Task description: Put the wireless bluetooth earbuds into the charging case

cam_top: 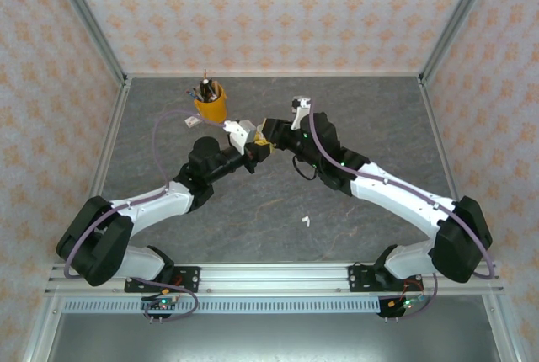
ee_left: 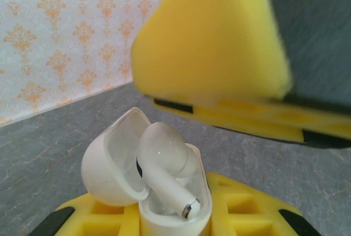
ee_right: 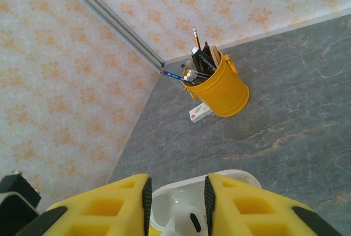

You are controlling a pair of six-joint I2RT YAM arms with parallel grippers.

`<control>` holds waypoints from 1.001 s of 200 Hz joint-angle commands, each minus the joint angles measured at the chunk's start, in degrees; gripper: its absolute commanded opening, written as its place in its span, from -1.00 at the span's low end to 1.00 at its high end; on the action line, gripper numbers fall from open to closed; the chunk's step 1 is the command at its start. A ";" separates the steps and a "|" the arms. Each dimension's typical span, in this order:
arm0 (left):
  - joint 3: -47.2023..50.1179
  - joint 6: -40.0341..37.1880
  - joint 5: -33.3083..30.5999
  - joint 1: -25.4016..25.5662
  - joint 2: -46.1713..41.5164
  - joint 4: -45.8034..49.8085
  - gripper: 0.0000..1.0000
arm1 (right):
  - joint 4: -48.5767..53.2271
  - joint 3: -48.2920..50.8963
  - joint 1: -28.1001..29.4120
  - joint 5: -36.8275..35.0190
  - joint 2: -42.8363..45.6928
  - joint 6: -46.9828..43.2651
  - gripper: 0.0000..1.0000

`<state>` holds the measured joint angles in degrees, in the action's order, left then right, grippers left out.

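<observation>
Bolted to the rail along the bottom edge of the overhead view, both arms reach inward and up the frame with elbows bent. The left gripper [cam_top: 251, 157] and the right gripper [cam_top: 269, 140] meet tip to tip just above the centre. Under them lies a grey marbled table [cam_top: 370, 109], walled with cream paper in an orange motif. A yellow pencil cup [cam_top: 210, 108] stands to the upper left of the meeting point, with a small white block [ee_right: 200, 112] at its base. A loose white earbud [cam_top: 305, 220] lies on the table, lower right of centre. In the left wrist view, the left gripper's yellow fingers [ee_left: 216, 184] pinch the white charging case [ee_left: 109, 164], its lid swung open to the left. A second white earbud [ee_left: 164, 156] lies tilted in the case, its stem tip jutting over the front rim. The right gripper's fingers [ee_right: 98, 208] stand a little apart above the case, which shows through the gap.
</observation>
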<state>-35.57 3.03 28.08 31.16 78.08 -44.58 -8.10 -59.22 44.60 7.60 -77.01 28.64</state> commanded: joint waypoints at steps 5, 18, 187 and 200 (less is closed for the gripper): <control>0.77 -0.63 -0.35 0.44 -1.42 -3.88 -1.00 | 3.15 -1.35 -0.96 0.28 4.67 3.14 -0.23; 0.67 -1.21 -0.30 0.48 -1.82 -3.37 -1.00 | 7.95 -3.66 -1.18 -0.07 5.13 4.69 -0.10; -2.40 -8.06 -0.22 0.44 -5.76 2.87 -1.00 | 33.37 -21.38 -4.08 13.08 -3.68 24.00 0.00; -2.48 -8.08 -0.13 0.43 -5.45 2.72 -1.00 | 33.15 -21.03 -4.08 13.32 -3.54 24.17 -0.03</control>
<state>-35.64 -3.55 28.05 31.14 73.10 -41.34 25.15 -78.26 40.66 18.59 -80.58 51.33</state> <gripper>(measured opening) 0.234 0.497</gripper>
